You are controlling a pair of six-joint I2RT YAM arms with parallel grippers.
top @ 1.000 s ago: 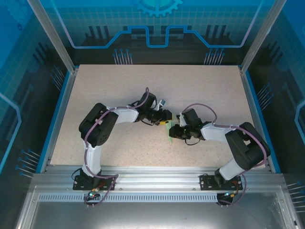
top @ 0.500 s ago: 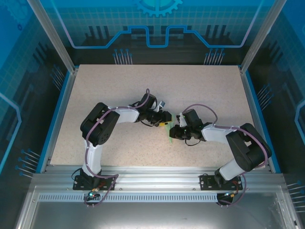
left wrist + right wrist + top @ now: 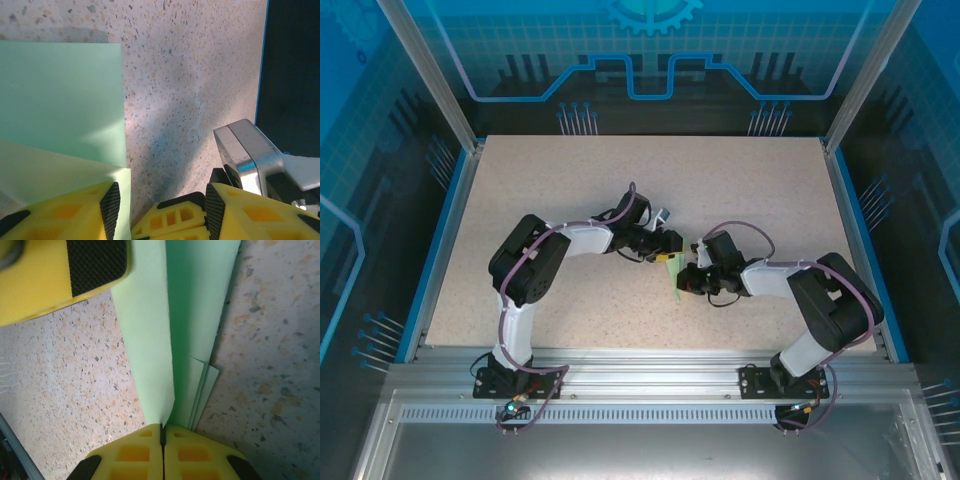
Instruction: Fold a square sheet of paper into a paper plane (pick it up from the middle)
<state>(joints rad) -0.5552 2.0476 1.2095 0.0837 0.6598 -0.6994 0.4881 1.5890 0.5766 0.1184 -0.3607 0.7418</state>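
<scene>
Finishing closing right pincer (image 3: 161, 432) onto the folded mint-green sheet (image 3: 195, 315), now clamping its layers, likely securing the fold; keeping left pincer (image 3: 162, 200) apart beside it.

From above, too small to read folds in paper (image 3: 675, 281). Runs off left edge in left wrist view, top edge in right wrist view.
</scene>
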